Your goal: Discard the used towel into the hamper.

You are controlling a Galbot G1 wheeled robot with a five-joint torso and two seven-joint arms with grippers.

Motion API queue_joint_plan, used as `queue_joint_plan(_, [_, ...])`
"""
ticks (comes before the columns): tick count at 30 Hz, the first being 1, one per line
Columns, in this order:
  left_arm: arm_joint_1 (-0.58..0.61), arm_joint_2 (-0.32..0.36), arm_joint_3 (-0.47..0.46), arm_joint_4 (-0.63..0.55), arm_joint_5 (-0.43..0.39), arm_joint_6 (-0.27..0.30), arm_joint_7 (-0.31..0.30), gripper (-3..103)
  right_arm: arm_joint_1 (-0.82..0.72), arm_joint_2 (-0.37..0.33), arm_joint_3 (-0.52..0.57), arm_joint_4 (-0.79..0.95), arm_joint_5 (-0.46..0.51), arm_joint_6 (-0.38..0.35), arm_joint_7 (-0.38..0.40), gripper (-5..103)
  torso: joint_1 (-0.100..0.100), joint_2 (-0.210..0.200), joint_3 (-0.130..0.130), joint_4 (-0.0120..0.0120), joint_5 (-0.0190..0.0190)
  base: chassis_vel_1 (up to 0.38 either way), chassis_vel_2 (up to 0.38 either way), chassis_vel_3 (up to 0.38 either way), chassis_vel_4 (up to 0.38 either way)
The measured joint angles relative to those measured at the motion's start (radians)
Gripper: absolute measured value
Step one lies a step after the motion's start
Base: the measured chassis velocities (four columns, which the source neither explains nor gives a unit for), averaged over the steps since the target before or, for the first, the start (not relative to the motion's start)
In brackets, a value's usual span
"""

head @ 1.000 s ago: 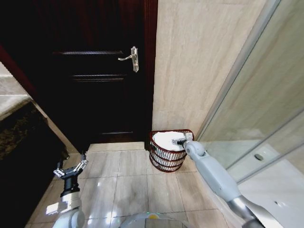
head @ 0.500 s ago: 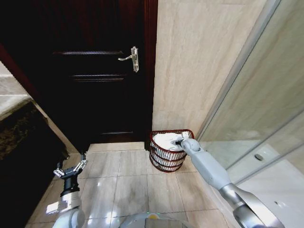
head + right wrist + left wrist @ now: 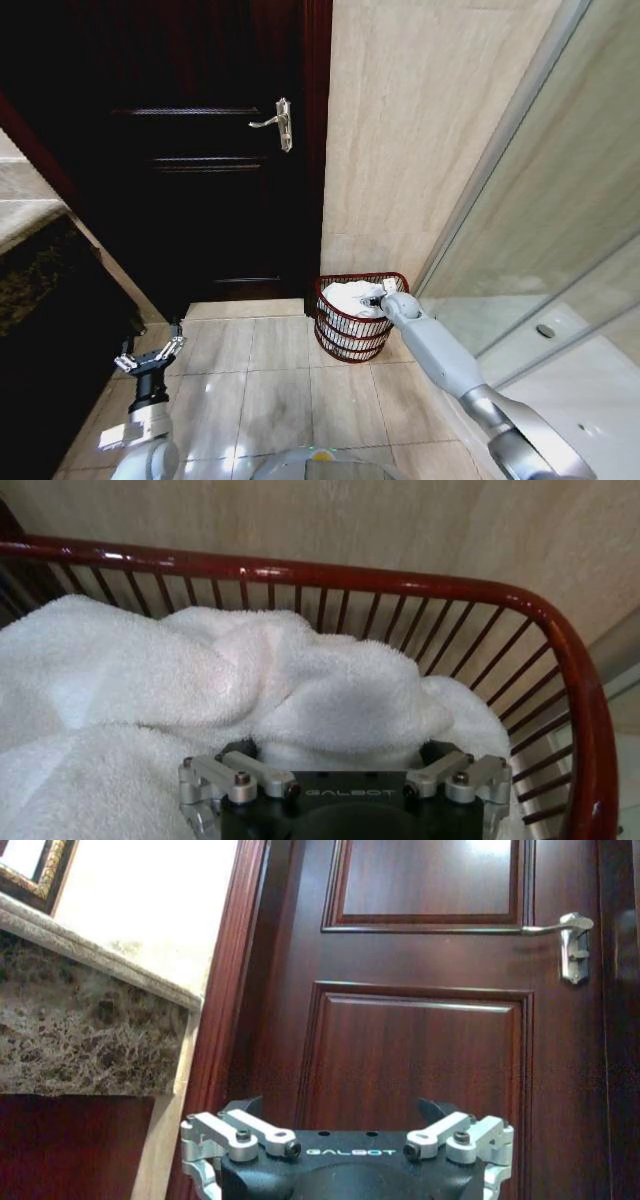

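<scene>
- The small round dark red-brown wire hamper point(image 3: 358, 318) is seen standing on the beige tiled floor point(image 3: 260, 385), in the corner where the beige stone wall point(image 3: 420, 130) meets the glass shower panel point(image 3: 560, 230), just beside the dark wooden door point(image 3: 190, 150).
- A crumpled white terry towel point(image 3: 200, 682) is held inside the hamper, heaped up to the rim point(image 3: 400, 581).
- The right gripper point(image 3: 378, 297) is reached over the hamper's rim on the shower-panel side, its tip at the towel; in the right wrist view the gripper point(image 3: 340, 750) is pressed into the cloth, folds bulging between its jaws, but it is fully open and not grasping the towel.
- The left gripper point(image 3: 150, 352) is parked low over the floor near the dark marble counter point(image 3: 80, 1027), released, with its fingers spread and facing the door.
</scene>
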Motion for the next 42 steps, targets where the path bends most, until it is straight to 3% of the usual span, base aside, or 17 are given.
queue_joint_plan(15, [-0.002, 0.0, -0.009, 0.007, -0.009, 0.0, 0.001, 100, 0.002, 0.034, 0.026, -0.051, -0.046, 0.007, -0.019, 100, 0.0, 0.0, 0.0, 0.0, 0.0002, 0.0, 0.0, 0.0, 0.0])
queue_joint_plan(26, [-0.014, 0.0, 0.004, 0.005, -0.01, 0.012, 0.001, 100, -0.056, -0.034, 0.07, 0.189, -0.012, 0.057, 0.053, 100, 0.0, 0.0, 0.0, -0.0002, 0.0002, 0.0, 0.0, 0.0, 0.0])
queue_joint_plan(32, [-0.006, 0.0, 0.013, -0.002, -0.011, 0.032, 0.002, 100, -0.145, -0.071, 0.108, 0.354, 0.012, 0.215, 0.062, 100, 0.0, 0.0, 0.0, 0.0, 0.0002, 0.0, 0.0, 0.0, 0.0])
queue_joint_plan(37, [-0.002, 0.0, 0.035, -0.034, -0.025, 0.09, -0.003, 100, -0.216, -0.066, 0.136, 0.407, -0.079, 0.404, 0.065, 100, 0.0, 0.0, 0.0, 0.0, 0.0001, 0.0, 0.0, 0.0, 0.0])
queue_joint_plan(38, [-0.002, 0.0, 0.035, -0.034, -0.025, 0.09, -0.003, 100, -0.216, -0.066, 0.136, 0.407, -0.079, 0.404, 0.065, 100, 0.0, 0.0, 0.0, 0.0, 0.0001, 0.0, 0.0, 0.0, 0.0])
queue_joint_plan(39, [0.0, 0.0, 0.045, -0.048, -0.027, 0.106, -0.003, 100, -0.252, -0.058, 0.15, 0.429, -0.13, 0.49, 0.064, 100, 0.0, 0.0, 0.0, 0.0001, 0.0002, 0.0, 0.0, 0.0, 0.0])
queue_joint_plan(42, [-0.002, 0.0, 0.062, -0.063, -0.03, 0.147, -0.001, 100, -0.358, -0.044, 0.194, 0.521, -0.184, 0.588, 0.066, 100, 0.0, 0.0, 0.0, -0.0001, 0.0004, 0.0, 0.0, 0.0, 0.0])
